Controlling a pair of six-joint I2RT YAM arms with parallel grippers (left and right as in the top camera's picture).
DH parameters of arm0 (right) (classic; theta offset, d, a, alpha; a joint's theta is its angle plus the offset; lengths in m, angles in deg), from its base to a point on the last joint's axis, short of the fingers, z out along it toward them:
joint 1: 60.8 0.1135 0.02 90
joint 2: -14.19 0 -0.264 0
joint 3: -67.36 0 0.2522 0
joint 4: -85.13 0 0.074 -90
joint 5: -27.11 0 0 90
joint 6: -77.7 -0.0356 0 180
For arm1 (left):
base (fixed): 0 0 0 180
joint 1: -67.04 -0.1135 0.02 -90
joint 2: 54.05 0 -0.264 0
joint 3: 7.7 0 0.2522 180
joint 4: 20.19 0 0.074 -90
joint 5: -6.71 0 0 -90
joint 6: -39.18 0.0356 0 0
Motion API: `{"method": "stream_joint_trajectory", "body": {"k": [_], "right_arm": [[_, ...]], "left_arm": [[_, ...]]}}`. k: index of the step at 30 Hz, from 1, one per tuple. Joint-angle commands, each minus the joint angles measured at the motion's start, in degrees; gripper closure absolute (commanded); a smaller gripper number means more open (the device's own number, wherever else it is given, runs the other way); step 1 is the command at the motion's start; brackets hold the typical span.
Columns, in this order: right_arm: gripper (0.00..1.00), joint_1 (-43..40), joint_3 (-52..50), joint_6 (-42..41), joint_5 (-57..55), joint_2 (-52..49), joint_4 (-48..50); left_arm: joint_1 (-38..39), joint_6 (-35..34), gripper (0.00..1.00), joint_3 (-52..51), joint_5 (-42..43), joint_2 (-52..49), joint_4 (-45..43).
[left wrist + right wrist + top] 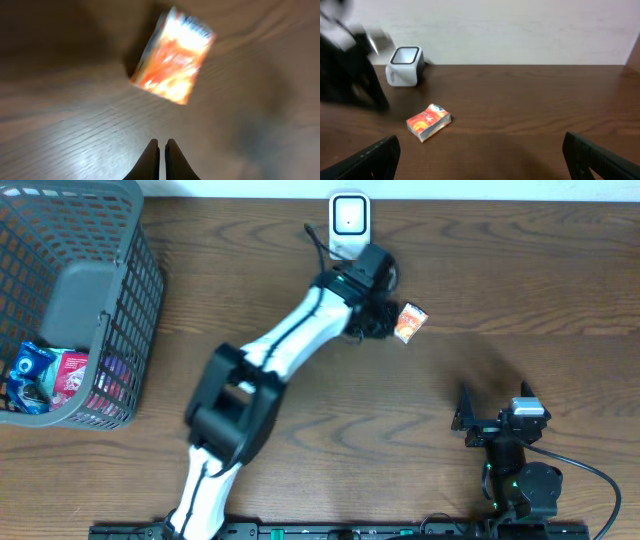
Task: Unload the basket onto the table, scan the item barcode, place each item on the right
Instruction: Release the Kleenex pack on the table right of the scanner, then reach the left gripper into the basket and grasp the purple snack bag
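The item, a small orange and red box [411, 321], lies flat on the wooden table, right of the white barcode scanner [348, 223] at the back edge. The left wrist view shows the box [174, 56] blurred, ahead of my left gripper [161, 143], whose fingers are shut with nothing between them. In the overhead view my left gripper [383, 326] hangs just left of the box, apart from it. My right gripper [492, 408] rests open near the front right; from its wrist I see the box [428, 122] and the scanner [405, 65] far ahead.
A grey wire basket [70, 300] with several packets stands at the left edge of the table. A black cable [316, 242] runs by the left arm. Bare wood lies between the box and my right gripper.
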Motion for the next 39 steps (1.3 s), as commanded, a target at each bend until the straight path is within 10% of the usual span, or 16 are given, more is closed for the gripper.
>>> {"method": "stream_joint_trajectory", "body": {"k": [1,4,9,11,25,39], "right_arm": [[0.01,0.20,-0.11,-0.81,0.50,0.35,-0.22],[0.01,0.20,-0.11,-0.81,0.50,0.35,-0.22],[0.01,0.20,-0.11,-0.83,0.50,0.35,-0.24],[0.01,0.20,-0.11,-0.81,0.50,0.35,-0.22],[0.01,0.20,-0.11,-0.81,0.50,0.35,-0.22],[0.01,0.20,-0.11,-0.81,0.50,0.35,-0.22]], "left_arm": [[-4.11,6.88,0.92,0.44,-0.72,11.87,1.01],[-8.87,11.52,0.91,0.44,-9.79,19.23,4.28],[-20.26,11.56,0.22,0.44,-30.27,28.24,8.04],[-25.94,11.56,0.18,0.44,-31.98,30.71,8.81],[-61.70,-2.54,0.21,0.35,-31.98,26.47,20.52],[-66.03,-15.39,0.32,0.22,-39.65,10.29,32.83]]}}
